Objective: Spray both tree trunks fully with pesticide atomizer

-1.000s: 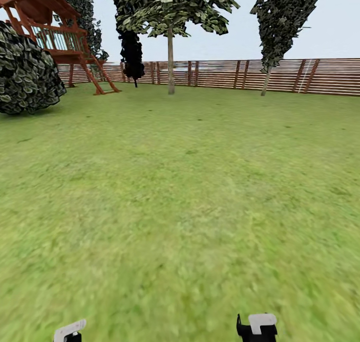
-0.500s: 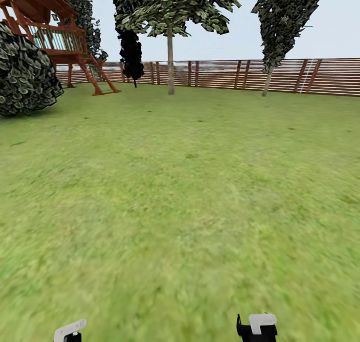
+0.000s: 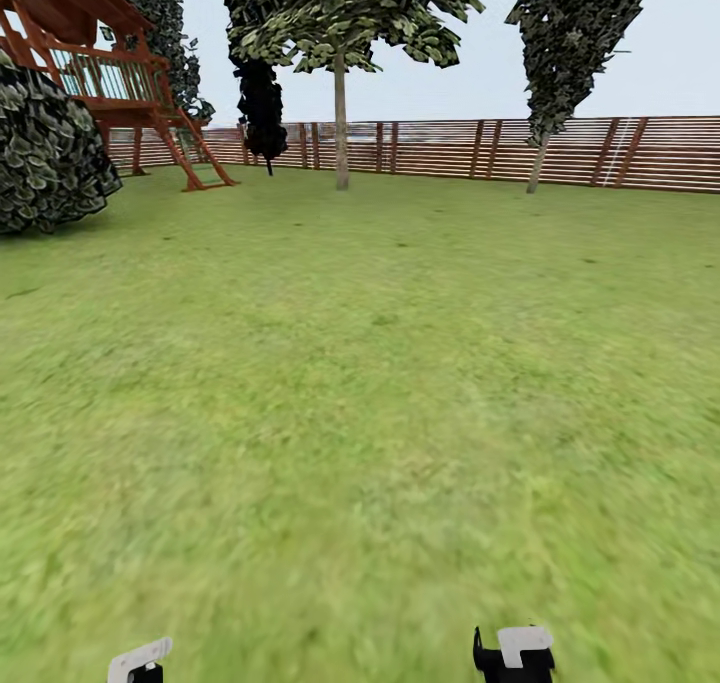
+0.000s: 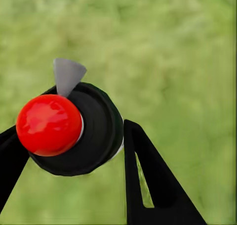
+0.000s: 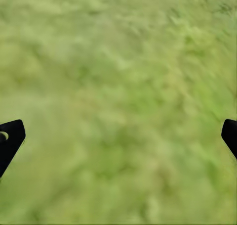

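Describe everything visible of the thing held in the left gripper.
The pesticide atomizer shows end-on in the left wrist view: a round black body with a thin pale rim, a glossy red ball-like cap at its front and a small grey cone-shaped nozzle sticking out beside the cap. It looks like smooth plastic. It sits between the black fingers of the left gripper, which press on both sides. Blurred green grass lies behind; no mist shows.

Open lawn (image 3: 380,383) ahead; shrub (image 3: 45,153) stands far left.
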You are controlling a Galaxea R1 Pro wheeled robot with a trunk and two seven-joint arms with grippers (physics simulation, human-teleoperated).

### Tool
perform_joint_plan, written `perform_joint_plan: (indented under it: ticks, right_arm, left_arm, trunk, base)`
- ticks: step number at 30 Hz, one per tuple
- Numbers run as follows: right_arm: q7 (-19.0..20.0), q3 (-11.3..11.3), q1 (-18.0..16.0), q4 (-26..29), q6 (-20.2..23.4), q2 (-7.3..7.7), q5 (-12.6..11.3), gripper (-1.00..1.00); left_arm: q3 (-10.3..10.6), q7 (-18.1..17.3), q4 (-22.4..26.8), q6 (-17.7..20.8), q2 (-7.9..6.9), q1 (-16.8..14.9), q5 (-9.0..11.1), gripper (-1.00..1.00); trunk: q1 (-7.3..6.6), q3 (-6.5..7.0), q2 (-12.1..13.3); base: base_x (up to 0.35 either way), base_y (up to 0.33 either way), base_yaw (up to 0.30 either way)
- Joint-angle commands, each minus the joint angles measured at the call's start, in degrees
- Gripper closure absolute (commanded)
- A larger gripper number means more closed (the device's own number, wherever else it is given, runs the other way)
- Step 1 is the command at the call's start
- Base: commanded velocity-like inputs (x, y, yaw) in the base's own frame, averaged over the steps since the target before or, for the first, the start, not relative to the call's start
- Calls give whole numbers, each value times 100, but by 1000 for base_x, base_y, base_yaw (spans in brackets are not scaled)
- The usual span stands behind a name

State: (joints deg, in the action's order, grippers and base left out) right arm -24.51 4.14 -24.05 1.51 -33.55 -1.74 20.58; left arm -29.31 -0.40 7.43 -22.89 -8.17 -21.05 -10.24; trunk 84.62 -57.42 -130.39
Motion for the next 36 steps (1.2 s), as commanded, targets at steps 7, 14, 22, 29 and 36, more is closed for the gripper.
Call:
perform_joint_plan:
  ticks: [7, 14, 22, 29, 36]
  right_arm:
    - [-28, 43, -4, -7, -11, -4, 60, -100]
    - [-28, 43, -4, -8, -11, -6, 60, -100]
    - [-28, 43, -4, -8, -11, -9, 60, -100]
    - [-28, 43, -4, -3, -11, -10, 60, -100]
    - [-28, 43, -4, -8, -11, -10, 60, -100]
  left_arm:
    - [-49, -4, -8, -22, 0, -5, -58, 100]
    - [-49, -4, -7, -22, 0, -5, -58, 100]
    - [-49, -4, -10, -22, 0, -5, -58, 100]
    - [-49, -4, -13, -22, 0, -5, -58, 100]
    - [-49, -4, -14, -22, 0, -5, -58, 100]
  trunk:
    - [3, -5, -2]
    - [3, -5, -2]
    - [3, -5, -2]
    - [3, -5, -2]
    - [3, -5, -2]
  base:
    - [342, 0, 0]
    - [342, 0, 0]
    - [342, 0, 41]
    - [342, 0, 70]
    - [342, 0, 1]
